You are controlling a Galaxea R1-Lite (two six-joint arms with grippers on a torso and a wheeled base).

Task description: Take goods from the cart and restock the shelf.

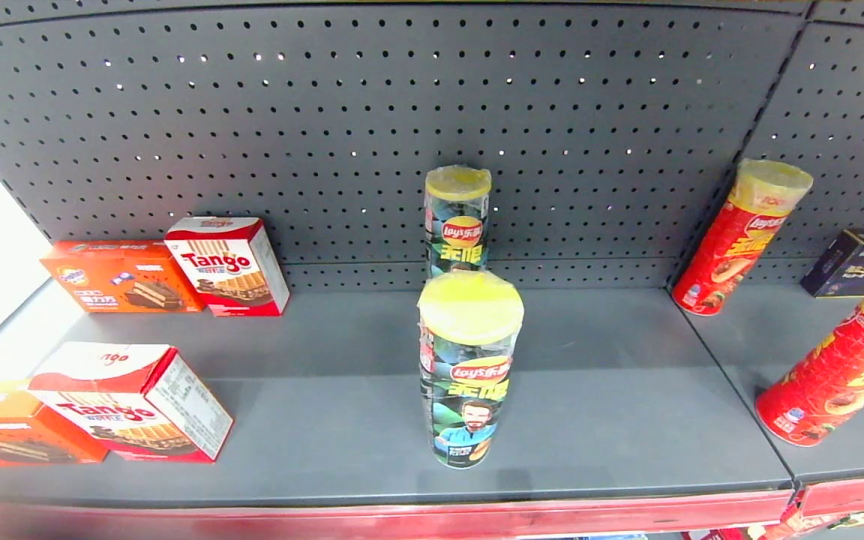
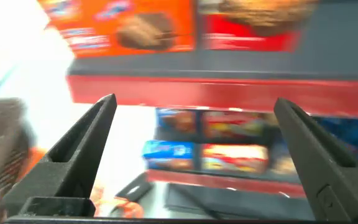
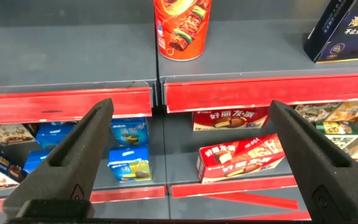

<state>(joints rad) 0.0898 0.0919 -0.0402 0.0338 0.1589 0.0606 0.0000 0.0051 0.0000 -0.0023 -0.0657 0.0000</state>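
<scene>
On the grey shelf (image 1: pixel 612 390) two chip cans with yellow lids stand upright in the middle, one at the front (image 1: pixel 469 367) and one at the back (image 1: pixel 457 221). My left gripper (image 2: pixel 194 102) is open and holds nothing. It faces the red shelf edge (image 2: pixel 229 87), with an orange box (image 2: pixel 129 28) on the shelf above it. My right gripper (image 3: pixel 191 107) is open too, and nothing lies between its fingers. It hangs in front of the red shelf edge (image 3: pixel 260 93), below a red can (image 3: pixel 180 28).
Orange boxes (image 1: pixel 121 276) and red-white wafer boxes (image 1: pixel 228 264) stand at the shelf's left. Two red cans (image 1: pixel 743 236) and a dark box (image 1: pixel 856 262) stand in the right bay. Lower shelves hold blue boxes (image 3: pixel 128 152) and red boxes (image 3: pixel 238 158).
</scene>
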